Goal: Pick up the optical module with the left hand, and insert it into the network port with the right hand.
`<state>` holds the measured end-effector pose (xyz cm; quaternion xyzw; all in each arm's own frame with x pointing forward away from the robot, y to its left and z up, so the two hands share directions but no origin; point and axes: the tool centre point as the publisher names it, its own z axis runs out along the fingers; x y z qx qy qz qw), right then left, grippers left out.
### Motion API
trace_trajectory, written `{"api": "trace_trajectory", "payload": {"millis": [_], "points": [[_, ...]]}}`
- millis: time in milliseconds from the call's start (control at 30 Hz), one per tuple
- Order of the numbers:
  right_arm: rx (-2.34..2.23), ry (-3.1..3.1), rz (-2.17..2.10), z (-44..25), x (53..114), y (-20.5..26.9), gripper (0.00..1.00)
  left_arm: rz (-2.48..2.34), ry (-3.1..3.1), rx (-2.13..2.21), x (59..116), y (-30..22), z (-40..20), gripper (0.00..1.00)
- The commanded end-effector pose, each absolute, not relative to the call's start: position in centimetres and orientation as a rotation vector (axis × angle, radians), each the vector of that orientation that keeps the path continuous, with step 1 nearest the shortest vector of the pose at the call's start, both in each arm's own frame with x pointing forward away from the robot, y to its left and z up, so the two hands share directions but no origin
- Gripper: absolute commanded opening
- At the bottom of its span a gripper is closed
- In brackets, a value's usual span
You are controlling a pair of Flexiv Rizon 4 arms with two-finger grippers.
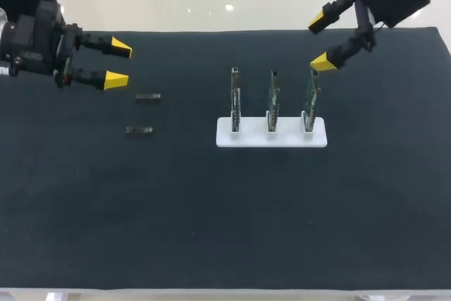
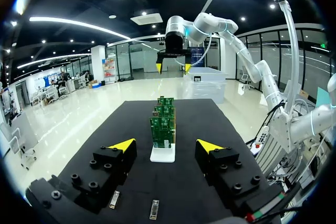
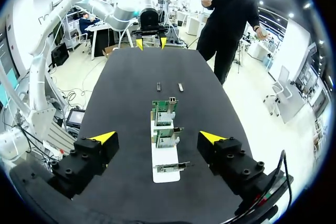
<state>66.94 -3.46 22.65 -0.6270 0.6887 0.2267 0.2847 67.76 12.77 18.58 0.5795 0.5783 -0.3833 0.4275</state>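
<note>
Two small optical modules lie on the black mat, one (image 1: 148,96) farther back and one (image 1: 139,130) nearer the front. My left gripper (image 1: 118,64) hovers open just left of them with nothing between its fingers; in the left wrist view both modules (image 2: 114,199) (image 2: 153,209) lie under it. Three green network boards (image 1: 272,100) stand upright in a white stand (image 1: 254,137). My right gripper (image 1: 323,41) is open above the rightmost board (image 1: 310,100), apart from it. In the right wrist view the boards (image 3: 167,139) lie below its open fingers (image 3: 103,137).
The black mat (image 1: 211,230) covers the whole table. Nothing else lies on it. The stand sits right of centre, the modules left of centre.
</note>
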Motion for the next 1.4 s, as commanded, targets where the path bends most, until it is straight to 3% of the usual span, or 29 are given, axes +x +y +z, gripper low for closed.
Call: {"api": "trace_trajectory", "payload": {"millis": [33, 500, 1400], "points": [[-1.676, 1.841, 0.607, 22.6, 66.9, -3.5, 1.0, -0.989, 1.486, 1.469, 67.9, 14.5, 19.1, 1.0], [-1.676, 1.841, 0.607, 22.6, 66.9, -3.5, 1.0, -0.691, 1.761, 1.585, 69.8, 18.1, 18.0, 1.0], [-1.676, 1.841, 0.607, 22.6, 66.9, -3.5, 1.0, -0.246, 2.129, 2.036, 71.6, 18.5, 10.0, 1.0]]}}
